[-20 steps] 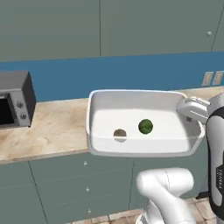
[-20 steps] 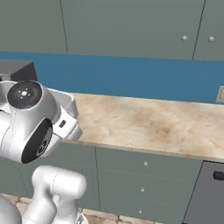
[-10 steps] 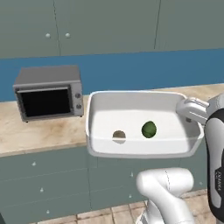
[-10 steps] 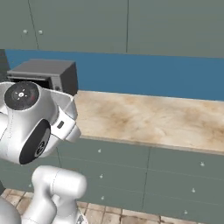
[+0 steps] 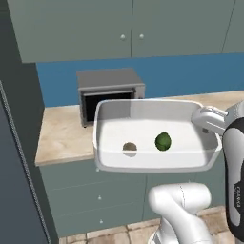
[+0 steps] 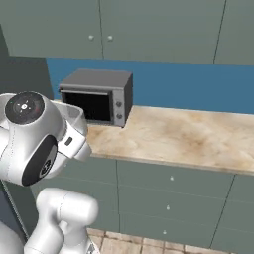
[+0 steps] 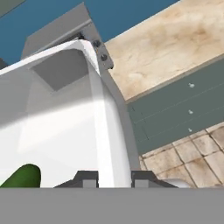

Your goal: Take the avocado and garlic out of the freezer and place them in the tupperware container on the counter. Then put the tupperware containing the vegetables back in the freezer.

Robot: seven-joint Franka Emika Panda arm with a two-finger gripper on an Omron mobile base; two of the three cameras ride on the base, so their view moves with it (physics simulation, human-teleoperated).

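The tupperware container is a shallow white tub with rounded corners and a raised rim, lidless, and it hangs in the air in front of the counter, level, with its near side over the grey-green drawer fronts. The gripper has its jaws drawn narrow on the container's right wall; in the hand view the two dark tips sit either side of that white wall (one inside the tub, one outside).

Against the picture of a second ago the whole backdrop has slid to the right: the base has turned or driven, so the grey microwave, then at the far left edge, now stands behind the tub's left half, and a dark blue-grey panel fills the left edge of the left base view. The tub keeps the same place relative to the arm.

Inside the container lie the avocado, a dark green ball right of centre, and the garlic, a pale tan lump near it to the left, the two apart
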